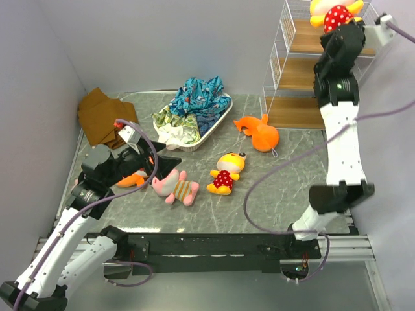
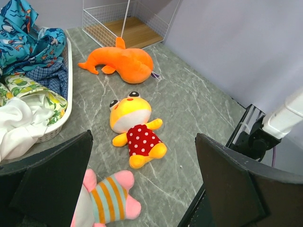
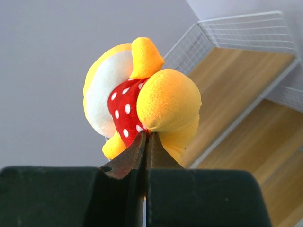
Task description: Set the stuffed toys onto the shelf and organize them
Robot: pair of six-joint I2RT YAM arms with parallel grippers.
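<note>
My right gripper (image 3: 144,142) is pinched tight on a yellow toy (image 3: 142,99) with a red dotted tummy. It holds the toy by its bottom end, so the toy sticks straight out from the fingers. The toy is up in the air, by the top of the shelf (image 1: 298,74). From the wrist camera, the wooden boards lie to the right of the toy and a bit behind it. So I think I must go right and forward over a board, then let go. The right arm is the one next to the shelf, so this job is for it. The wire sides look thin, and the toy could bump them.

My left gripper (image 2: 144,156) is open wide, high over the flat grey table (image 1: 285,188). A pink toy (image 2: 106,201) is right under it. The other yellow toy (image 1: 227,172) and an orange shark (image 1: 259,133) lie on the table too, apart from each other, so there is room to reach down
</note>
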